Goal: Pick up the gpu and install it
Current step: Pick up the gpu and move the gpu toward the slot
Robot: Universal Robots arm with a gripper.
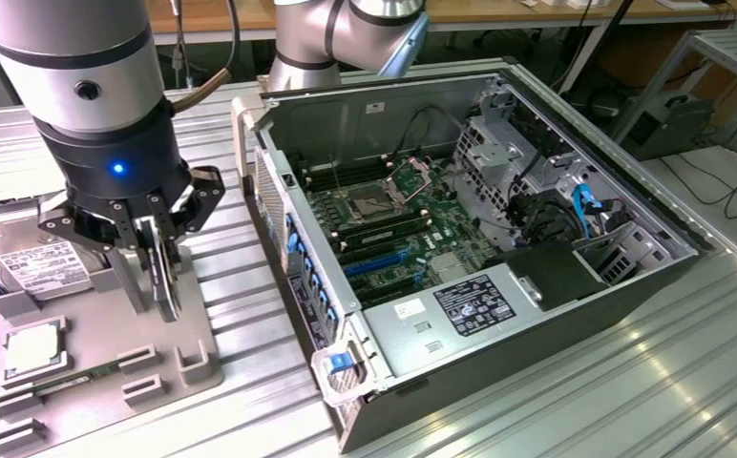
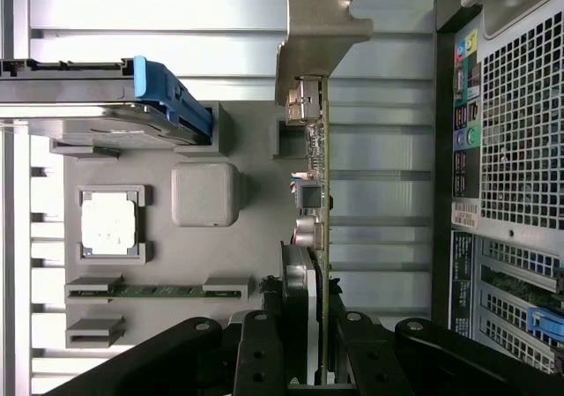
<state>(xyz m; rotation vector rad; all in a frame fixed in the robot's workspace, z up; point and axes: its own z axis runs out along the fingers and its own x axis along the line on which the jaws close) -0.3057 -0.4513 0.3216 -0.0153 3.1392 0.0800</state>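
Note:
The gpu point(image 2: 322, 149) is a thin dark card seen edge-on, with its silver bracket point(image 2: 322, 26) at the far end. My gripper point(image 2: 313, 369) is shut on it, one black finger on each face of the card. In the exterior view the gripper point(image 1: 155, 272) hangs over the grey fixture tray point(image 1: 184, 367) at that view's left, with the gpu point(image 1: 167, 303) standing upright on its edge between the fingers, held up above the tray. The card is clear of its holder.
The tray also carries a silver hard drive point(image 1: 31, 262), a processor point(image 1: 31, 348) and a green memory stick point(image 1: 75, 379). The open computer case point(image 1: 623, 286) lies at the exterior view's right, its motherboard point(image 1: 382, 239) exposed. The case's perforated rear wall point(image 2: 520, 123) is close beside the card.

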